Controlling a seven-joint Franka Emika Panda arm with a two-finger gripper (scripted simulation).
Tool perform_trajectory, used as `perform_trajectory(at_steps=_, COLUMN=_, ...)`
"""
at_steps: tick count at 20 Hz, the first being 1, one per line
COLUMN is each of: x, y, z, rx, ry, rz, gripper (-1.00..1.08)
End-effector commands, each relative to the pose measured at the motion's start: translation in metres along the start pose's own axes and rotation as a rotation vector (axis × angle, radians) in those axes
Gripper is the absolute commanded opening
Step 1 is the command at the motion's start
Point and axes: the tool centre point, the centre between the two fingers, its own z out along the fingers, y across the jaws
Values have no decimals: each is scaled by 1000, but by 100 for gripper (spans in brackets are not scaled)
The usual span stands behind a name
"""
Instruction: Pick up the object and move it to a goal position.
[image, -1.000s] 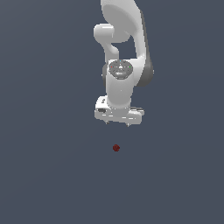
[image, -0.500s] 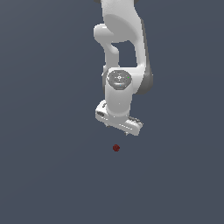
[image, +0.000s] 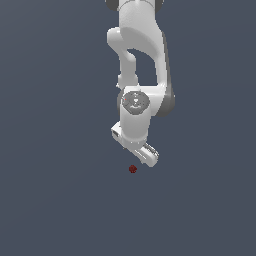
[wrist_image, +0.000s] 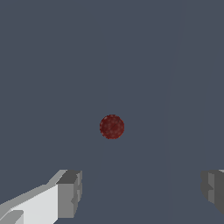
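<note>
Though tiny, a dark red round lump (wrist_image: 112, 127).

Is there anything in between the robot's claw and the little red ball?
Nothing. In the wrist view the red ball sits alone, with only bare grey surface between it and the open gripper. The exterior view shows the same empty gap.

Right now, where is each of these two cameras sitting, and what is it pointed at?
Exterior view: off the arm, exact spot unknown; it faces the white arm hanging from the top of the picture, with the gripper just above the red lump.
Wrist view: on the wrist, looking out past the gripper at the lump; only two fingertips show, spread wide apart.
Shared: both show the lump, the gripper and the plain dark ground.
</note>
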Motion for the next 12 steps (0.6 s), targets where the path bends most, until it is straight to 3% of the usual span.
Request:
perform_trajectory(at_steps=1, x=4, y=-3, z=5, rx=0, ry=1, rz=71, gripper=100)
perform_trajectory(at_steps=12, x=17, y=-13, z=28, rx=0, ry=10, rz=365, gripper=100)
